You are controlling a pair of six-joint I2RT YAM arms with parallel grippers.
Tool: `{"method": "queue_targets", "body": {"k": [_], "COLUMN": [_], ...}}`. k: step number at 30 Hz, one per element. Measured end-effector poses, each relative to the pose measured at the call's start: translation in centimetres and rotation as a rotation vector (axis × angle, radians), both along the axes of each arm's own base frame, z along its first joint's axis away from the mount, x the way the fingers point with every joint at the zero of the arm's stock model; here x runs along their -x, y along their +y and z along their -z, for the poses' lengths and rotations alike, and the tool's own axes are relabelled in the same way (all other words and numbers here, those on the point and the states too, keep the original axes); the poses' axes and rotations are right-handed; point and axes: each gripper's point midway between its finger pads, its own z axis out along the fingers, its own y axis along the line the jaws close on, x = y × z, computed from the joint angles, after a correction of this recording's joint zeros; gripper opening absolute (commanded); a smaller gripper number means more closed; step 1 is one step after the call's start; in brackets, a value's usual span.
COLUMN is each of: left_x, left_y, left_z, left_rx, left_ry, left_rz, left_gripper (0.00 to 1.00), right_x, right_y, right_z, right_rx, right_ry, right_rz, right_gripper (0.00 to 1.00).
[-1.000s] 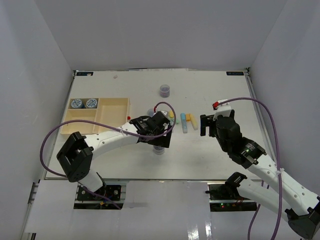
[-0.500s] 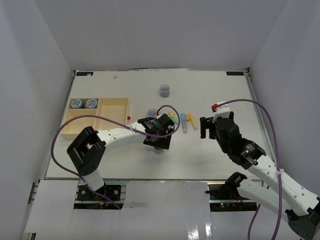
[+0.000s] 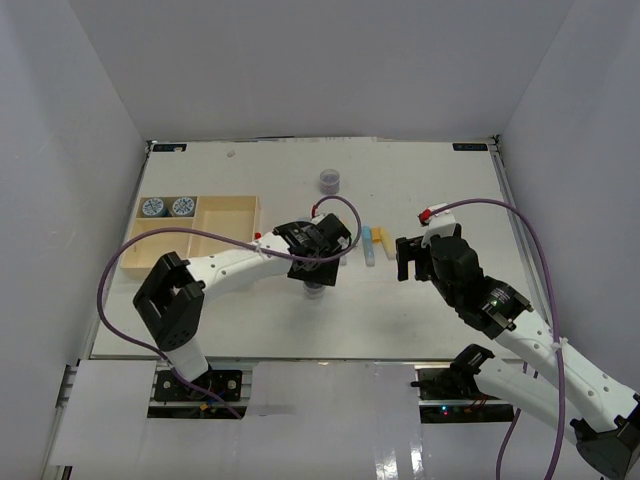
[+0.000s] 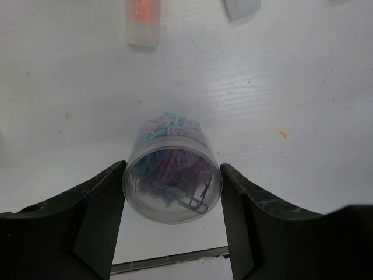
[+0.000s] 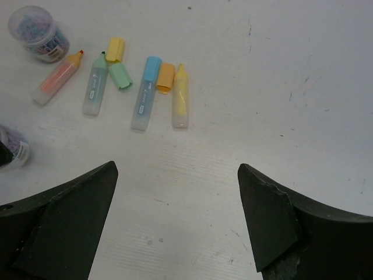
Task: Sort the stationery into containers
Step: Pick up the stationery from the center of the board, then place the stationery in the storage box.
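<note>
My left gripper is shut on a clear grey-purple jar of paper clips, one finger on each side; in the top view the jar is just near of the gripper. A second grey-purple jar stands by the pastel sticks: pink, green, blue, yellow. A third jar stands farther back. Two blue-lidded jars sit in the beige tray. My right gripper is open and empty, just right of the sticks.
Loose caps lie among the sticks: yellow, green, orange. The tray's long front compartment shows nothing in it. White walls close the table on three sides. The left arm's purple cable loops over the tray.
My left gripper has moved a little back and left with the jar between its fingers. The left arm now hides the jar beside the sticks. The right gripper has barely shifted.
</note>
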Motion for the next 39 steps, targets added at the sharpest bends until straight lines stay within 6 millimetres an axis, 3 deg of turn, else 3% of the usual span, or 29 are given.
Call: {"method": "queue_targets", "body": {"k": [3, 6, 10, 13, 17, 20, 24, 30, 39], "left_x": [-1.9, -5.1, -9.4, -11.0, -11.1, -11.1, -11.5, -12.4, -13.2], "left_y": [1.3, 5.4, 14.9, 22.8, 29.8, 33.5, 37.0, 40.6, 43.3], "left_z": [-2.3, -5.2, -9.2, -11.2, -11.5, -11.1, -10.0, -7.2, -3.6], "left_rx": [0.006, 0.032, 0.058, 0.050, 0.031, 0.019, 0.014, 0.008, 0.031], "left_ry": [-0.030, -0.076, -0.169, -0.225, -0.232, -0.224, -0.220, -0.182, -0.139], "left_rz": [-0.058, -0.185, -0.437, -0.625, -0.782, -0.860, -0.935, -1.013, -1.082], "left_gripper": [0.35, 0.37, 0.39, 0.40, 0.41, 0.41, 0.42, 0.44, 0.47], "right_x": [0.2, 0.5, 1.0, 1.4, 2.0, 2.3, 2.6, 2.7, 2.7], "right_y": [0.4, 0.9, 1.3, 1.4, 1.6, 1.8, 1.9, 1.9, 1.8], "right_z": [0.1, -0.1, -0.8, -1.1, -0.4, 0.1, 0.2, 0.1, 0.2], "right_rx": [-0.010, -0.028, -0.062, -0.087, -0.098, -0.103, -0.113, -0.122, -0.122], "right_ry": [0.008, 0.010, -0.004, -0.017, -0.008, 0.003, 0.002, -0.008, -0.007], "right_rz": [-0.024, -0.053, -0.087, -0.110, -0.134, -0.152, -0.167, -0.170, -0.170], "right_gripper": [0.90, 0.90, 0.90, 0.90, 0.90, 0.90, 0.90, 0.90, 0.90]}}
